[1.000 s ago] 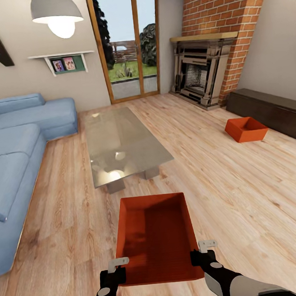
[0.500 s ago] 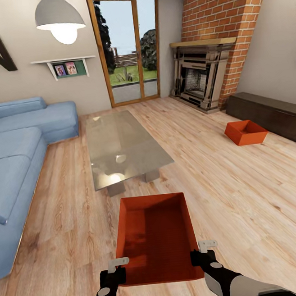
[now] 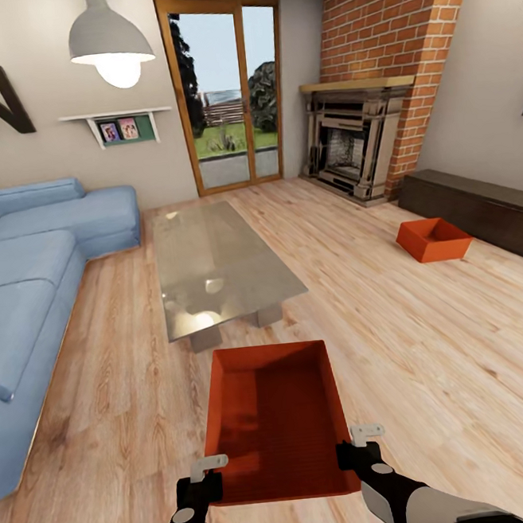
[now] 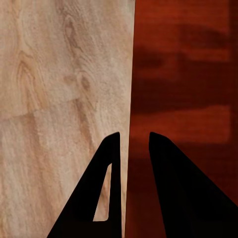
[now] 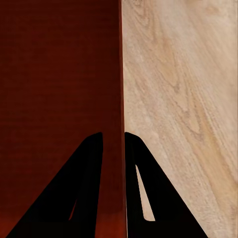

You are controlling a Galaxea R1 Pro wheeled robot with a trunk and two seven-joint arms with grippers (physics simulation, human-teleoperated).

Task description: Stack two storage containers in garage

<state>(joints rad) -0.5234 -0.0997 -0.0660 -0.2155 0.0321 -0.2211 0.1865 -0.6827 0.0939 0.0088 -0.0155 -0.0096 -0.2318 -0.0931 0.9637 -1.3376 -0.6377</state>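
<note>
The robot stood in the living room, holding one orange-red storage container out in front of it above the light wood-plank floor, on the near side of the glass coffee table. The left gripper was clamped on the container's left wall near its near corner; in the left wrist view its two dark fingers straddled that wall, one inside and one outside. The right gripper pinched the right wall the same way, its fingers set on either side of the thin edge. The second storage container sat on the planks well to the right of the coffee table, just beside a low dark cabinet and near the brick fireplace. A blue corner sofa lay left of the table.
</note>
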